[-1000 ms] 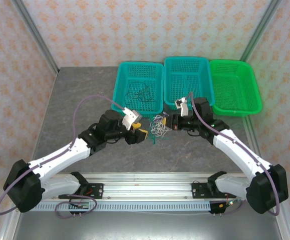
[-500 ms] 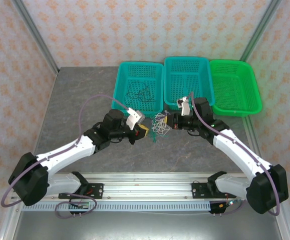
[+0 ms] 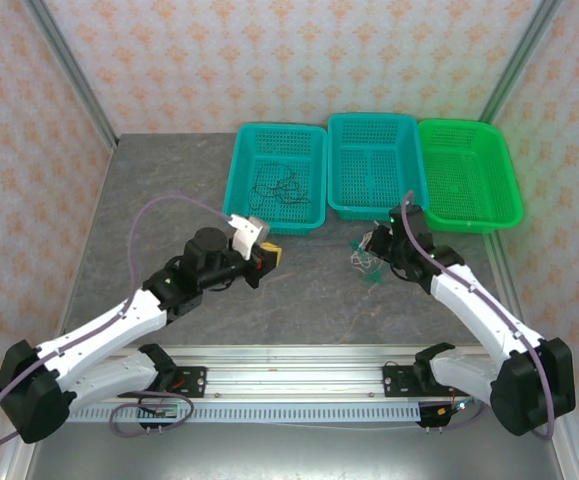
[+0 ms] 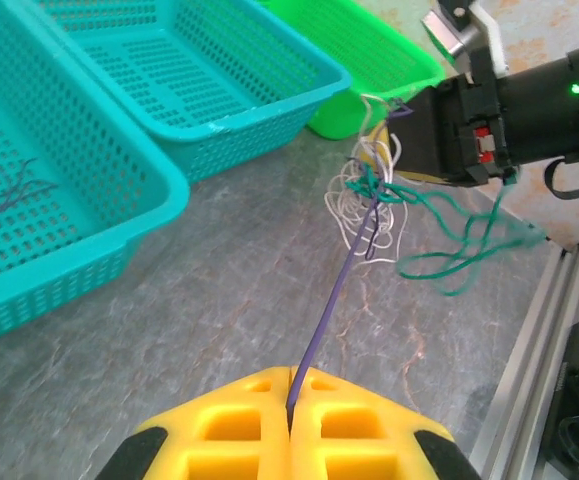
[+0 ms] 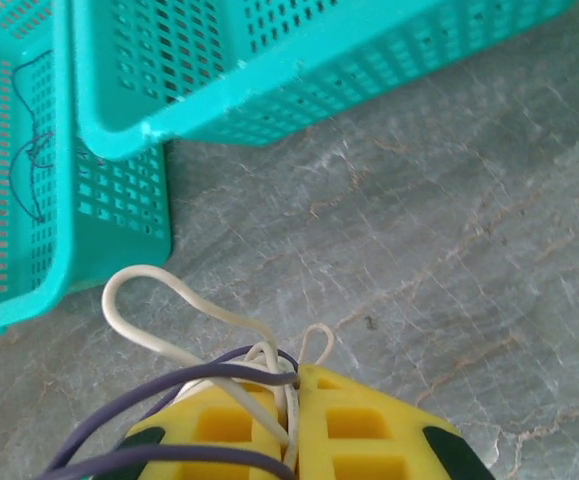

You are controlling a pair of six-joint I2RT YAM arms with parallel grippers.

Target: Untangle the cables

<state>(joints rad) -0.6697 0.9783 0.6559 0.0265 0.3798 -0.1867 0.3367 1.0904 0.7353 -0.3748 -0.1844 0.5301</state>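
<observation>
L gripper is pinched tight on one purple wire. The wire runs taut from its yellow fingers up to the cables, a small clump of whitish, green & purple strands. R gripper is clamped on that clump, w/ whitish loops & purple strands squeezed betw. its pads. Knot too dense to count strands in the pinch.

Clump sits right of table centre, just in front of the mid basket. Can't tell if it touches the table. Green wire trails loose toward the near edge.

In top cam the clump is tiny, half hid by R gripper, and the purple wire is barely visible. Both wrist cams cut the fingers off at the bottom. Thin dark wires lie in the left basket.
</observation>
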